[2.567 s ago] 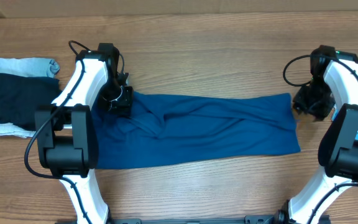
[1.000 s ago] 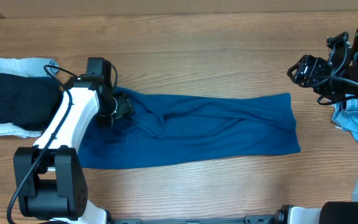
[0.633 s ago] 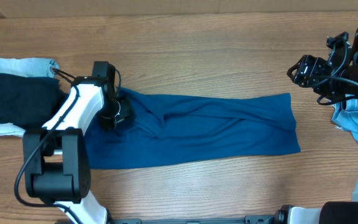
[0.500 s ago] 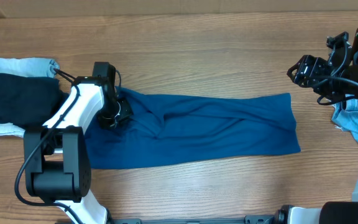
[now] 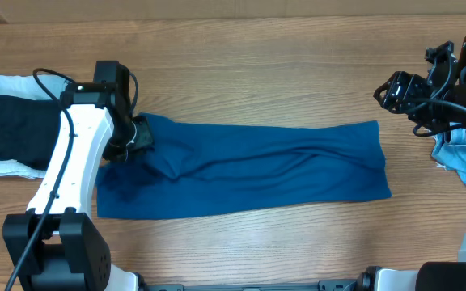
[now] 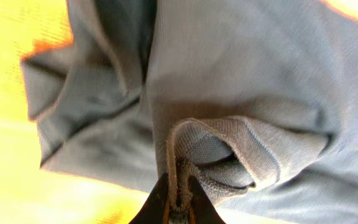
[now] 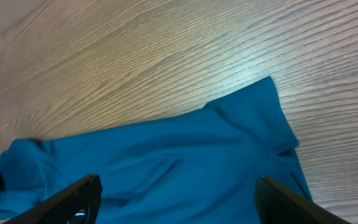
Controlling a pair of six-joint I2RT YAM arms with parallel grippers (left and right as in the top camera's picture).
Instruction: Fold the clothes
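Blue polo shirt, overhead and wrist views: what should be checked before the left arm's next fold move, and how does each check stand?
1. Left gripper pinching the blue polo shirt: ok; a hem fold sits between its shut fingers.
2. Right gripper free: ok; it is open and apart from the shirt's right end.
3. Shirt lying smooth: not ok; it is creased and bunched near the left gripper.
4. Shirt's right end held: not ok; nothing grips it.
5. Shirt apart from the dark folded garment: cannot tell; the left arm hides the gap.
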